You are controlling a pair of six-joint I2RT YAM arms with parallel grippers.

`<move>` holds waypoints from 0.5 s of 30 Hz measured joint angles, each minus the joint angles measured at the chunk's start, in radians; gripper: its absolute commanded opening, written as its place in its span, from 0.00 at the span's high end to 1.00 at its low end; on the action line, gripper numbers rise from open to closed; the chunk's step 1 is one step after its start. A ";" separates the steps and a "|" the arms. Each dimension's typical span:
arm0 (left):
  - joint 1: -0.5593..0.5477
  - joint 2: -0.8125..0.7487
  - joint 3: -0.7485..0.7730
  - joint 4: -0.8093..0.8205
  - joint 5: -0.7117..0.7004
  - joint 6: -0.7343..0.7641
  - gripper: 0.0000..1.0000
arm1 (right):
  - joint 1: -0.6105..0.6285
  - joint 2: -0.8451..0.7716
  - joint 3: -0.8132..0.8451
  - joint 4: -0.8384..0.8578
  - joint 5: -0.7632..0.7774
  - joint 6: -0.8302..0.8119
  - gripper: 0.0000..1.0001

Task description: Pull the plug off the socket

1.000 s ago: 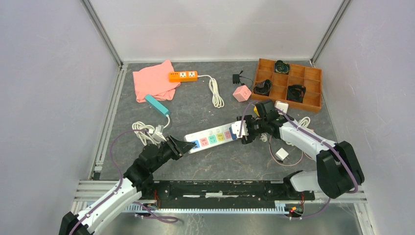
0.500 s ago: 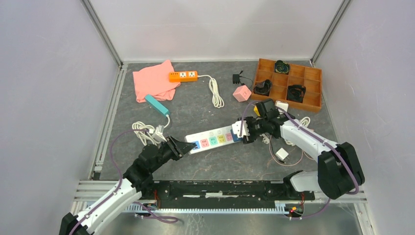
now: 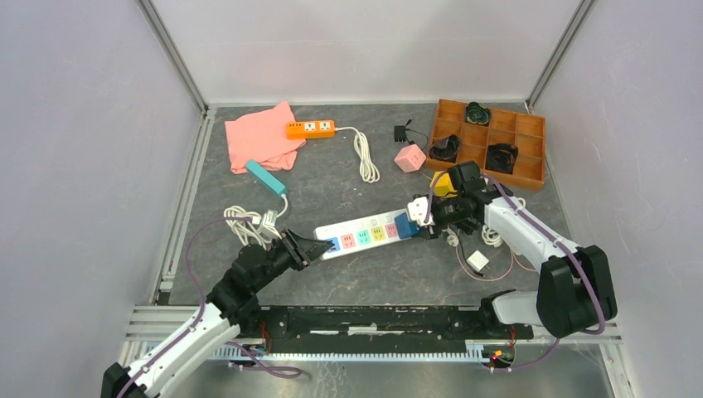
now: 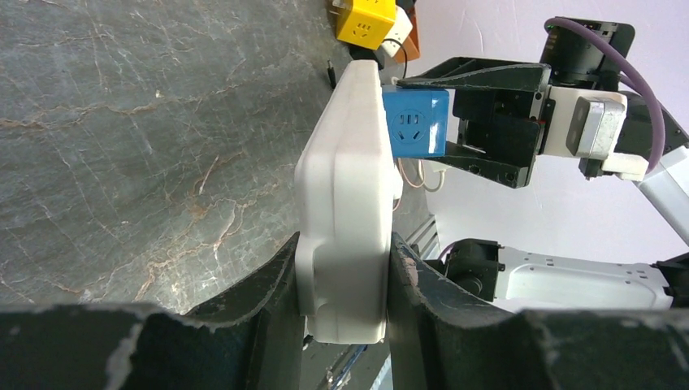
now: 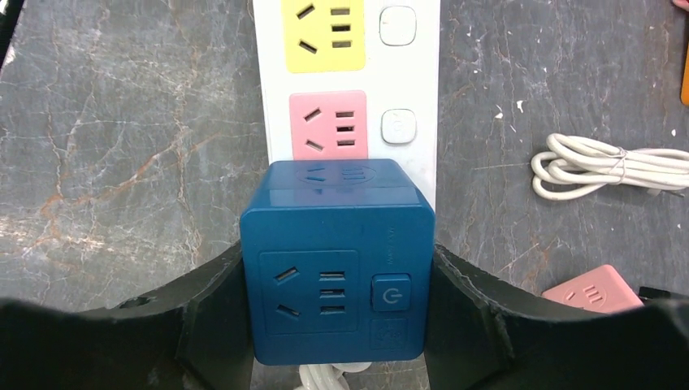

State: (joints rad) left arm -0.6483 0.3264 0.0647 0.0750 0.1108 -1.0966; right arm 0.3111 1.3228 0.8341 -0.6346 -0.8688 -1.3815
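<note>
The power strip (image 3: 365,235) is held slantwise above the middle of the table (image 3: 332,182). Its near-left end is pinched in my left gripper (image 3: 319,246), jaws shut on the white casing with one finger on the socket face and one on the back. At the strip's far-right end sits the blue plug (image 5: 337,268), a cube that looks seated in the end outlet, just beside the pink one. My right gripper (image 3: 412,222) has closed on it. The fingers (image 5: 203,301) press against two opposite faces of the cube, spread only as wide as the cube itself, with nothing else between them.

As I judge it, the step in hand is the pull itself. To do it well I should draw the cube straight away from the strip's face, along the line of the pins. Twisting or levering sideways may bind the pins, and then the whole strip lifts with the cube. The left gripper's job is to hold the strip firmly in the air as the counter-force. The cube's sides look smooth and glossy, so a slip is the likely fault — grip firmly first, then pull slow and steady.
</note>
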 measured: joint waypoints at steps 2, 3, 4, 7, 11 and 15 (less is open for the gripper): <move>0.000 -0.009 0.000 -0.005 0.001 0.000 0.98 | -0.008 0.000 0.002 -0.011 -0.021 -0.010 1.00; 0.000 -0.013 0.000 -0.008 0.002 0.000 0.98 | -0.011 0.000 0.002 -0.015 -0.029 -0.013 1.00; 0.000 -0.016 0.000 -0.011 0.004 0.000 0.98 | -0.013 0.000 0.002 -0.019 -0.035 -0.016 1.00; 0.000 -0.020 0.001 -0.017 0.005 0.000 0.98 | -0.016 0.002 0.002 -0.024 -0.045 -0.016 1.00; 0.000 -0.020 0.002 -0.023 0.004 0.000 0.98 | -0.022 0.028 0.003 -0.025 -0.070 -0.010 1.00; 0.000 -0.006 0.002 -0.036 -0.002 0.000 0.98 | -0.021 0.083 0.007 -0.009 -0.080 0.017 1.00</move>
State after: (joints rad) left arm -0.6487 0.3202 0.0662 0.0391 0.1085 -1.0966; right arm 0.2905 1.4055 0.8413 -0.6437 -0.9489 -1.3643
